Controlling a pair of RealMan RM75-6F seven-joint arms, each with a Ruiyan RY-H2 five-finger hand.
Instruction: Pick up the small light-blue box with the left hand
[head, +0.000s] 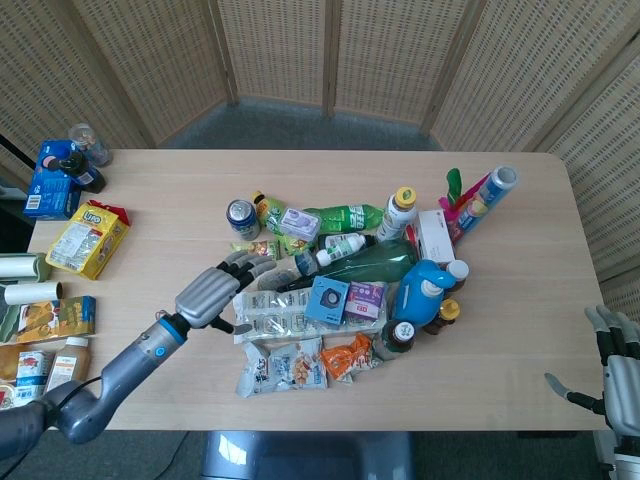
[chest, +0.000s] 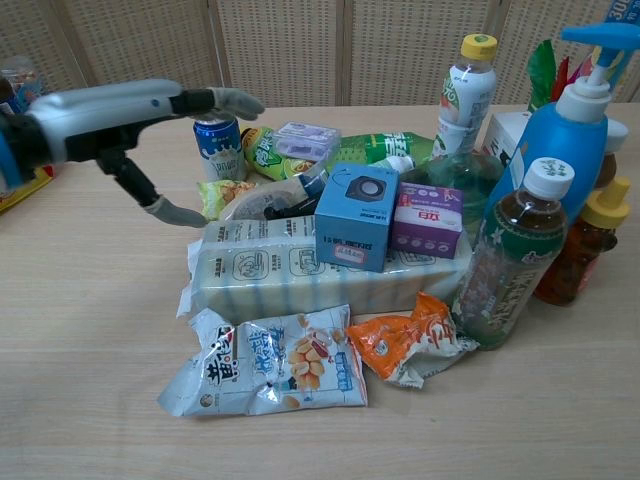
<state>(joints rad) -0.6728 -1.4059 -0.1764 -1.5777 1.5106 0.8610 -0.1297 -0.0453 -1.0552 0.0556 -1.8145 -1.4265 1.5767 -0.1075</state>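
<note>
Plainly apart, the left hand (head: 212, 293) spreads empty fingers (head: 248, 266) left of the light-blue box (head: 327, 300).

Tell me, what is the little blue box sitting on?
The small light-blue box sits on a long white packet, next to a purple box. What lies under that packet is covered.

High overhead head view, low close chest view.
</note>
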